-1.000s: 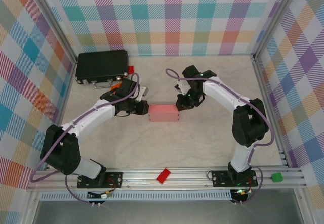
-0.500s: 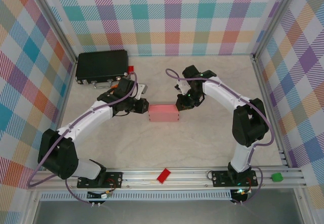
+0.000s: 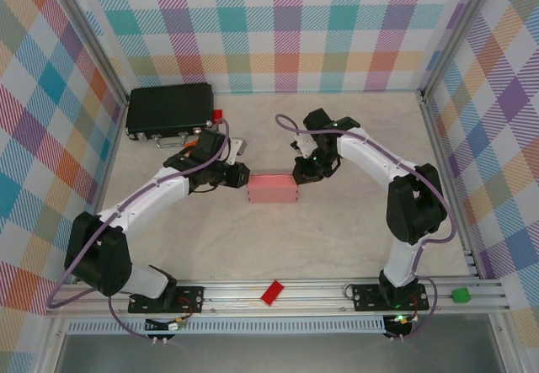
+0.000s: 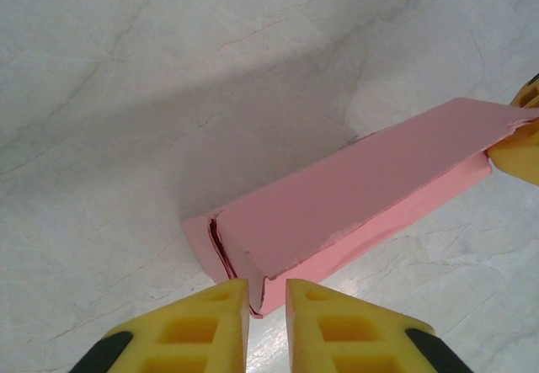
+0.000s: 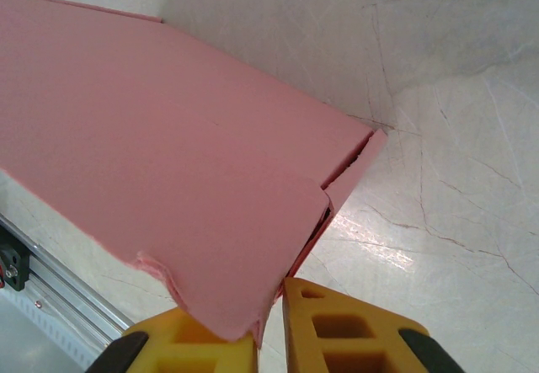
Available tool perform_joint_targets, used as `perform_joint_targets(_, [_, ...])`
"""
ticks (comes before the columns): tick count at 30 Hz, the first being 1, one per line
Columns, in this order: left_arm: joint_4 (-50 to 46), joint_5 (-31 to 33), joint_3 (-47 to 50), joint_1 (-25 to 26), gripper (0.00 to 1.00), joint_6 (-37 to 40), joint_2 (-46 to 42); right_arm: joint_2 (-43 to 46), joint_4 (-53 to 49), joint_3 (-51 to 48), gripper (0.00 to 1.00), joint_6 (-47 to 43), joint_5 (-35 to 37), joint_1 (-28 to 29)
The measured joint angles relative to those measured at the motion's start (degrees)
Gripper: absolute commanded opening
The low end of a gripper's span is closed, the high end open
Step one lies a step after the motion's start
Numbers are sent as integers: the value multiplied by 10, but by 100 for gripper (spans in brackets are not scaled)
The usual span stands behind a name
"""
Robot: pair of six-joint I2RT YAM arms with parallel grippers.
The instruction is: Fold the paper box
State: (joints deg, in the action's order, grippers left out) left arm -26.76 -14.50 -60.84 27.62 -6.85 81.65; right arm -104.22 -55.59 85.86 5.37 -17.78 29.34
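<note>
Top external: we see the paper box [image 3: 272, 188] as a small closed pink rectangle held up above mid-table [image 3: 337, 247], between the two arms. The left gripper [image 3: 242, 179] is at its left end and the right gripper [image 3: 298, 173] at its right end. A black case [image 3: 168, 110] sits in the far left corner, well apart, and a red block [image 3: 271, 292] lies on the near rail [image 3: 337, 289]. Left wrist: the yellow fingers [image 4: 202, 327] are nearly together, with the box's near bottom corner poking into the narrow gap. Table shows beside the card, so we cannot tell whether it is pinched. The end flap gapes slightly. The other arm's yellow finger touches the far end. Right wrist: the fingers [image 5: 337, 335] are pressed onto the box's lower end edge. Card fills the gap, so it is clamped.
</note>
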Motion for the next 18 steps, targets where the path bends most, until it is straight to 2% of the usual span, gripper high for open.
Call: perform_joint_targets(18, [7,0,11,0,5,0,17,0,0,0,16,0,0,3])
